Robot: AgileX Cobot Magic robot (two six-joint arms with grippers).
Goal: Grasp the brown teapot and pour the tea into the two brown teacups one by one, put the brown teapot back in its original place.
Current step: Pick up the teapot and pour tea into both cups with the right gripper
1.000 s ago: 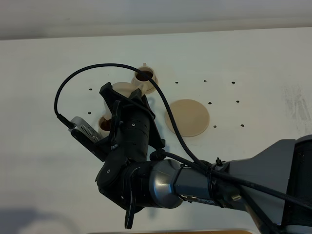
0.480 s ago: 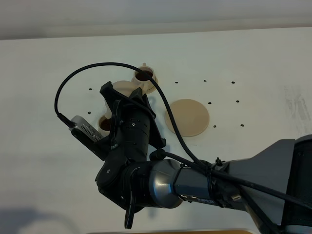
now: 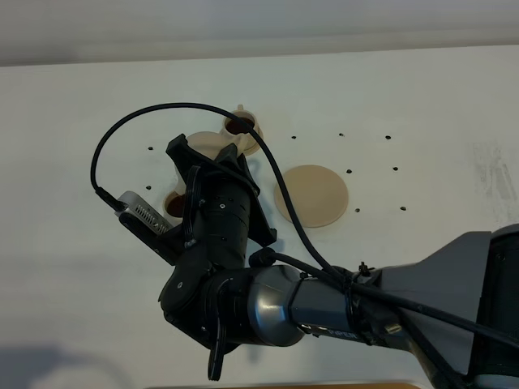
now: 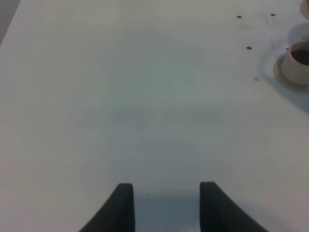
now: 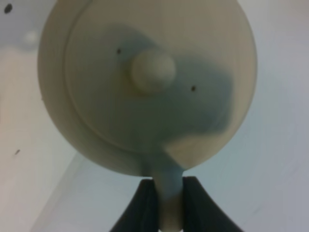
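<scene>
Your left end effector [image 4: 166, 205] hangs released over bare worktop [image 4: 120, 96], with one cup [image 4: 298, 60] off to its side, dark inside. In the high view, that near cup [image 3: 173, 206] peeks out beside the arm, the teapot [image 3: 209, 147] sits between it and the far cup [image 3: 240, 126], and your right end effector [image 5: 168, 205] is clenched on the teapot's handle. Judging by the dark in both cups, pouring looks done or nearly so; tilt back level before travelling. The saucer [image 3: 311, 194] lies clear to the right. Mind the far cup and the cable [image 3: 276, 174] draped across it.
</scene>
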